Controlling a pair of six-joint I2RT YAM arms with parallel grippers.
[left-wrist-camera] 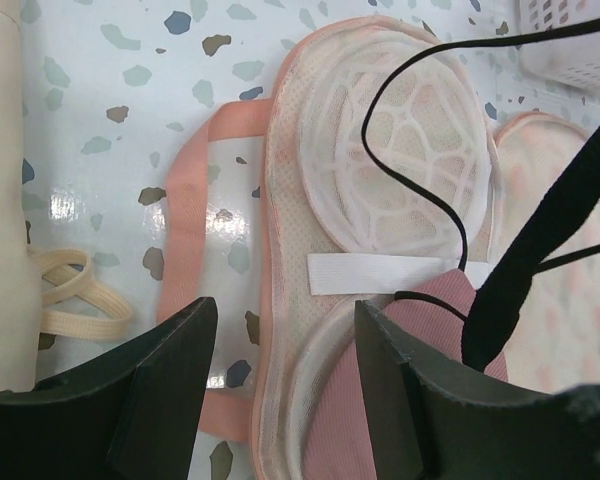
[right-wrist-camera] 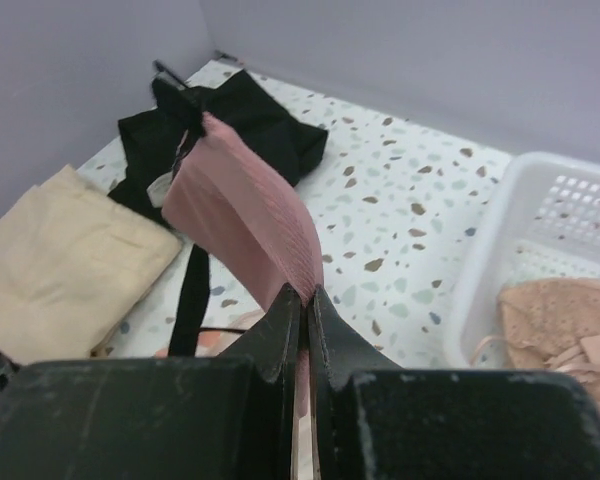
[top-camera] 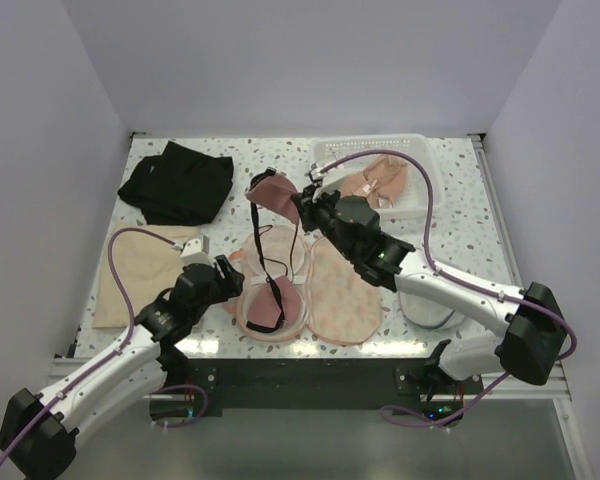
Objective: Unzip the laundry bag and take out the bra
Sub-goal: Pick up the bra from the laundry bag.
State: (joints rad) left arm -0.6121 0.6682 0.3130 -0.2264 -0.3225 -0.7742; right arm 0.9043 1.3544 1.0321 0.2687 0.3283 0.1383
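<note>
The laundry bag [top-camera: 346, 296] lies unzipped near the table's front, a pink mesh shell with a white ribbed frame [left-wrist-camera: 400, 150]. A pink bra [top-camera: 273, 190] with black straps is partly lifted out of it. One cup hangs in the air, and my right gripper [right-wrist-camera: 306, 292] is shut on its fabric [right-wrist-camera: 250, 210]. The other cup [left-wrist-camera: 380, 400] still rests inside the bag, with a black strap [left-wrist-camera: 540, 240] running up from it. My left gripper [left-wrist-camera: 285, 312] is open low over the bag's left rim, one finger on each side, holding nothing.
A black garment [top-camera: 177, 180] lies at the back left, with a beige cloth [top-camera: 140, 270] in front of it. A beige elastic loop [left-wrist-camera: 75, 300] sits by the cloth. A white basket [top-camera: 420, 146] at the back right holds a peach garment [right-wrist-camera: 560, 315].
</note>
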